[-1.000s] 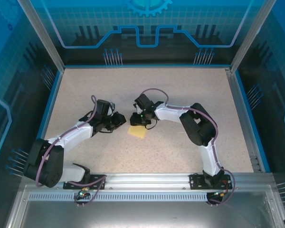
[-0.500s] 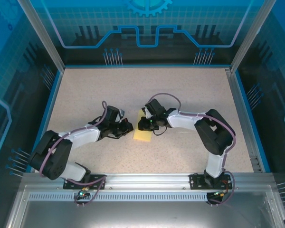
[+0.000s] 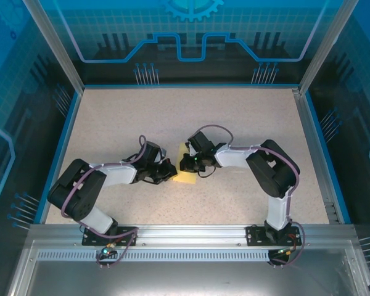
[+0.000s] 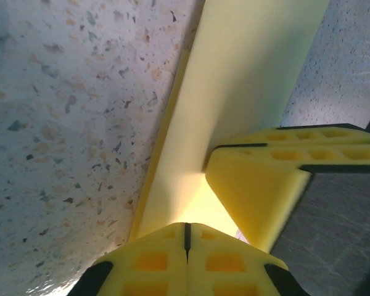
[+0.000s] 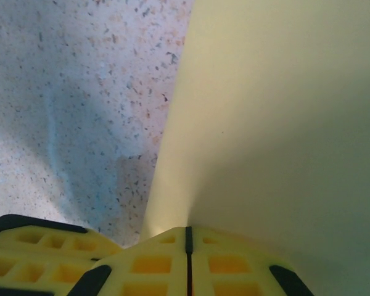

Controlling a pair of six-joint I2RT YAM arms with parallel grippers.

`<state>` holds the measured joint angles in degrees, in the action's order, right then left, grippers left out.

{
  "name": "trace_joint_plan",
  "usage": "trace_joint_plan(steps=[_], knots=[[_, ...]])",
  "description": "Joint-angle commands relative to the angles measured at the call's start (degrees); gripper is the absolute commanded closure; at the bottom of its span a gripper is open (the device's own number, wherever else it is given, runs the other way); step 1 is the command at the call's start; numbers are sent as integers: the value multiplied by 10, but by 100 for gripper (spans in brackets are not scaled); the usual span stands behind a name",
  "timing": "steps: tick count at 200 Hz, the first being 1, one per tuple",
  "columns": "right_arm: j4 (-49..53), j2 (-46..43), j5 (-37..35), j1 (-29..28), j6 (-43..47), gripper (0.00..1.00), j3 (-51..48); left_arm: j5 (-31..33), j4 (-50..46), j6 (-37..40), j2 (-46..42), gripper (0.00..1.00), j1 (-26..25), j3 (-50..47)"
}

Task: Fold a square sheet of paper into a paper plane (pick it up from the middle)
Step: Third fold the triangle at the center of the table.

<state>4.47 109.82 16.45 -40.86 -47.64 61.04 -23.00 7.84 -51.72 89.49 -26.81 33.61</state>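
Judged early stage: square sheet of paper (image 3: 187,178) lies centre-near on speckled table (image 3: 234,117), partly lifted.

Jaws of left gripper (image 4: 186,237) clenched on sheet's edge from left. Jaws of right gripper (image 5: 188,239) clenched on same sheet from right, just beside.

Doubled layer along one edge hints at first fold; no pointed dart yet. Remaining folds all left.

Bare table all round; blue rim (image 3: 185,86) well apart.

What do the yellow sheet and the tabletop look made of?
Sheet: thin matte paper, likely; it curves smoothly and shows a doubled edge. Tabletop: hard, speckled, slightly glossy, perhaps stone-look laminate or composite; which one is unclear.
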Motion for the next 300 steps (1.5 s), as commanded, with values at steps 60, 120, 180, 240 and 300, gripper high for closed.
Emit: trace_joint_plan(steps=[60, 120, 180, 240, 300], knots=[[9, 10, 16, 13, 13, 93, 13, 19, -28, 22, 20, 100, -2, -20], [25, 4, 21, -13, 21, 93, 31, 31, -39, 27, 28, 100, -3, -19], [7, 28, 28, -19, -11, 93, 2, 36, -34, 23, 24, 100, -3, -24], [-11, 29, 62, -19, 1, 94, -17, 39, -38, 19, 24, 100, -2, -25], [22, 23, 44, -2, 37, 93, -11, 50, -56, 20, 24, 100, -2, -24]])
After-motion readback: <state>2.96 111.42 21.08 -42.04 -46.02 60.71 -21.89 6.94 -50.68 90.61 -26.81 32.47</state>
